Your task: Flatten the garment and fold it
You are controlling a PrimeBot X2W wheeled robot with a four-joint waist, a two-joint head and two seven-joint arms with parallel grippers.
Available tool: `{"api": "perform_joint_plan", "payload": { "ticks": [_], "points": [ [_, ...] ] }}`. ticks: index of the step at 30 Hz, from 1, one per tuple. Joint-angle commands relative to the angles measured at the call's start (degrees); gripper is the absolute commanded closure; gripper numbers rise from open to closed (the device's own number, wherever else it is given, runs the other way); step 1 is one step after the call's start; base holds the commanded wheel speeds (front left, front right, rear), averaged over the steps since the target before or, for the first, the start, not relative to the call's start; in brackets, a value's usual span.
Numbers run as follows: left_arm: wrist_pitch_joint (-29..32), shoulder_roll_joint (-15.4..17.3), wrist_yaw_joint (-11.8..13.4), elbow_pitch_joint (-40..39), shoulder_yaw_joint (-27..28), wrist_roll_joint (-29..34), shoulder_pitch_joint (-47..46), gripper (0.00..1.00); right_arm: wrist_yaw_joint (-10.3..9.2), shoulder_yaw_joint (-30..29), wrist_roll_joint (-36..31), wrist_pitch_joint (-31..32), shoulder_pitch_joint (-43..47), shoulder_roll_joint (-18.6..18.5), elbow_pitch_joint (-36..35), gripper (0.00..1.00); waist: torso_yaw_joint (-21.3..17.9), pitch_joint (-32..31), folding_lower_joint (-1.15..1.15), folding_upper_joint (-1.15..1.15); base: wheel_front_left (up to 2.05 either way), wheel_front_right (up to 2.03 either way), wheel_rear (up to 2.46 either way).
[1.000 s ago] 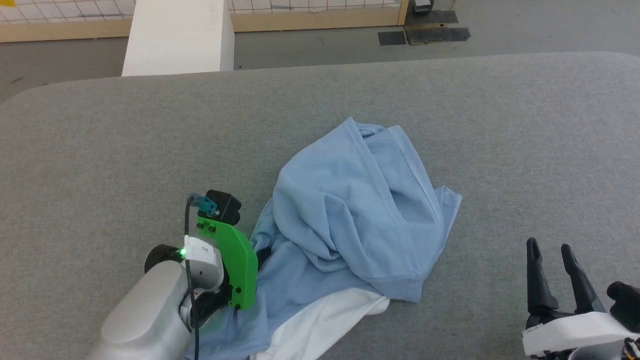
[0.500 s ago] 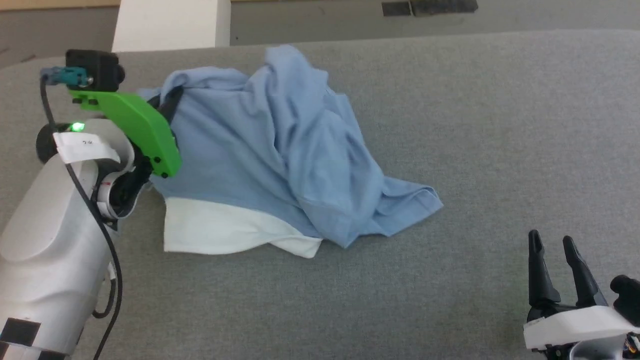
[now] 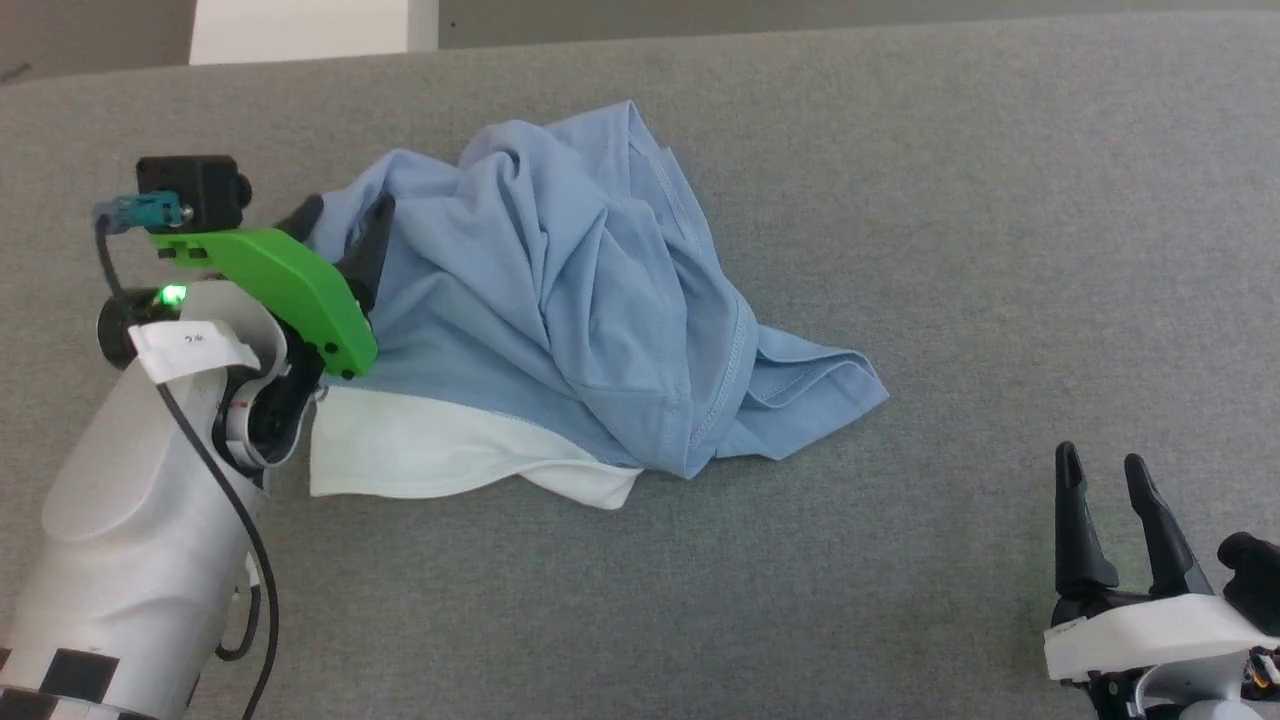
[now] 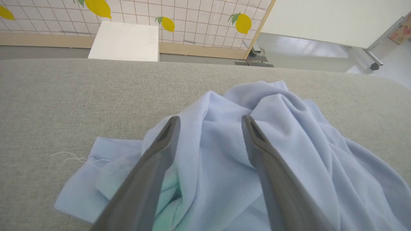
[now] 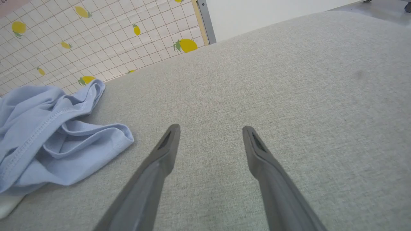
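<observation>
The garment (image 3: 560, 290) is a light blue shirt lying in a crumpled heap on the grey table (image 3: 900, 200), with a white part (image 3: 420, 450) sticking out at its near left edge. My left gripper (image 3: 345, 225) stands open at the heap's left side. Its two fingers straddle a ridge of the blue fabric (image 4: 289, 134), which lies loose between them in the left wrist view, where the left gripper (image 4: 211, 120) points over the heap. My right gripper (image 3: 1100, 460) is open over bare table at the lower right, apart from the shirt (image 5: 41, 128); the right gripper (image 5: 211, 129) has nothing between its fingers.
A white block (image 3: 300, 30) stands beyond the table's far edge at the upper left. A tiled wall with yellow lemons (image 4: 199, 19) lies behind it. Bare grey cloth surface (image 5: 289, 96) spreads to the right of the shirt.
The left gripper has opened and let the fabric go, and the lifted cloth has slumped onto the table. The head view itself has shifted. The right gripper has not moved.
</observation>
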Motion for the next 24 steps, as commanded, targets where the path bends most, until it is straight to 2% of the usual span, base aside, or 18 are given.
{"api": "perform_joint_plan", "payload": {
  "ticks": [1,6,14,17,19,21,24],
  "points": [
    [-2.0,0.1,-0.4,-1.4,0.6,0.3,-0.4,0.00,-0.08,0.1,-0.5,0.1,-0.3,0.0,0.1,0.00,1.6,-2.6,-0.01,0.00,0.00,0.00,0.00],
    [-8.3,0.7,0.5,-8.1,1.6,1.7,3.5,0.00,-0.08,0.1,-0.7,0.7,1.4,0.0,0.3,0.00,3.3,-6.6,-0.01,0.00,0.00,0.00,0.00],
    [-21.6,1.2,6.3,-23.8,1.9,8.5,18.3,0.00,-0.08,0.2,-0.5,1.7,4.3,0.0,-0.3,0.00,4.9,-10.8,-0.01,0.00,0.00,0.00,0.00],
    [-23.5,-0.4,10.2,-29.0,3.8,11.3,25.6,0.00,-0.08,0.5,-0.3,1.9,4.8,0.0,-0.6,0.00,4.9,-11.5,-0.01,0.00,0.00,0.00,0.00],
    [-23.8,-2.9,11.9,-33.0,6.3,12.8,30.3,0.00,-0.08,0.6,-0.3,1.9,5.1,0.0,-0.7,0.00,4.9,-11.6,-0.01,0.00,0.00,0.00,0.00],
    [-23.8,-5.1,12.3,-36.4,8.1,16.0,35.0,0.00,-0.08,0.7,-0.1,1.9,5.4,0.0,-0.9,0.00,4.9,-11.7,-0.01,0.00,0.00,0.00,0.00],
    [-23.8,-8.9,11.2,-38.2,9.9,18.2,42.1,0.00,-0.08,1.0,0.0,1.9,5.5,0.0,-0.9,0.00,4.8,-11.8,-0.01,0.00,0.00,0.00,0.00]
  ]
}}
